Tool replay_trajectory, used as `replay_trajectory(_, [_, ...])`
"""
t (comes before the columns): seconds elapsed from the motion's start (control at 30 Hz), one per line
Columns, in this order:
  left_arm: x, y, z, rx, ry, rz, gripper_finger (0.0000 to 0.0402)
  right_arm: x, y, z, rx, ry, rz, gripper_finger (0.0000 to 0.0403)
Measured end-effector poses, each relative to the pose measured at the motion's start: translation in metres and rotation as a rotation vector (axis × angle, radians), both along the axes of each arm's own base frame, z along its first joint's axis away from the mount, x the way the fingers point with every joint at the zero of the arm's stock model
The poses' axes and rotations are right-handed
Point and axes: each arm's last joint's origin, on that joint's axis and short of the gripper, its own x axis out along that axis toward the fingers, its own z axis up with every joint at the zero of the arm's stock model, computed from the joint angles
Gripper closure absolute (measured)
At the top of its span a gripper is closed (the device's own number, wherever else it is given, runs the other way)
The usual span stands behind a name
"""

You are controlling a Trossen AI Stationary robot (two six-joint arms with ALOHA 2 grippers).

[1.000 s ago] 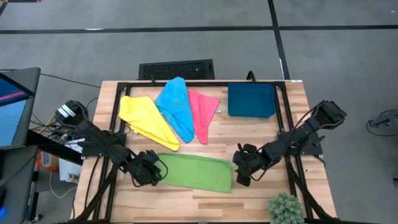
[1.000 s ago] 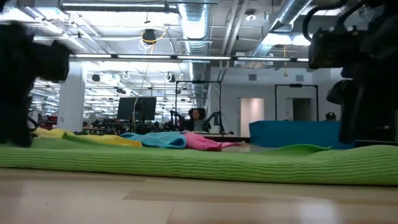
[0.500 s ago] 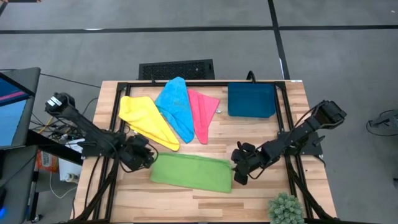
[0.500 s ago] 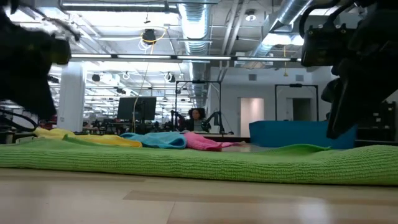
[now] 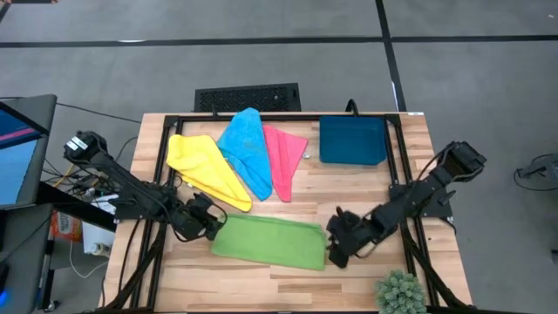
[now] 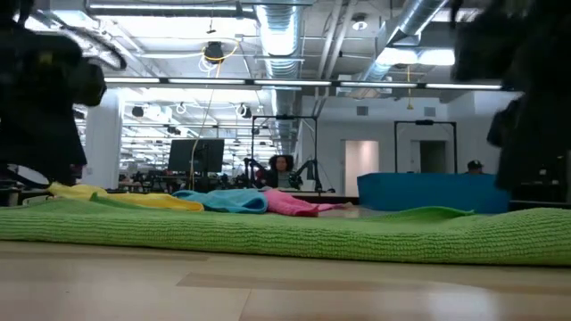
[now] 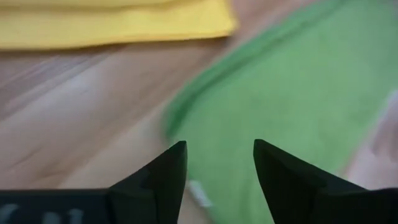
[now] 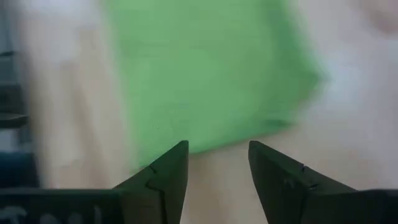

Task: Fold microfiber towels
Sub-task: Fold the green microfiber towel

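**Four towels, two arms, wooden table**

High view: wooden table (image 5: 288, 279) on a grey floor, framed by black rails. Four microfiber towels on it: yellow towel (image 5: 206, 169), blue towel (image 5: 246, 150) and pink towel (image 5: 282, 157) fanned side by side along the far half, edges overlapping; green towel (image 5: 268, 242) alone, folded into a long strip near the front edge. One dark blue tray (image 5: 352, 140) at the far right. One small potted plant (image 5: 400, 292) at the front right corner. Left gripper (image 5: 207, 225) just beside the green strip's left end; right gripper (image 5: 337, 249) at its right end. No legible writing.

Low view: open workshop hall with ceiling ducts and monitors behind. Green strip across the foreground; yellow, blue and pink cloths and the tray behind it. Dark arm masses at both picture edges.

Left wrist view: two dark fingers (image 7: 166, 176) spread apart, empty, above the green towel's rounded end; yellow towel beyond.

Right wrist view: two fingers (image 8: 166, 176) likewise spread, empty, over the green towel's edge and bare wood.
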Motion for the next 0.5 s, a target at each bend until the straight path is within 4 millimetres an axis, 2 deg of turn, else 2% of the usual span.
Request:
replay_trajectory(0.13, [0.013,-0.006,0.023,0.083,-0.133,-0.032,0.0247,-0.004,0.028,0.009,0.032,-0.181,0.017,0.0231])
replay_trajectory(0.23, [0.024,-0.012,0.034,0.163,-0.265,-0.079,0.0283,-0.006,0.037,-0.002,0.000,-0.176,-0.022,0.0264])
replay_trajectory(0.4, [0.036,-0.019,0.021,0.212,-0.237,-0.156,0.0374,0.002,0.051,-0.022,0.016,-0.153,-0.033,0.0319])
replay_trajectory(0.5, [0.040,-0.025,0.004,0.211,-0.162,-0.207,0.0394,0.008,0.059,-0.033,0.025,-0.115,-0.013,0.0338])
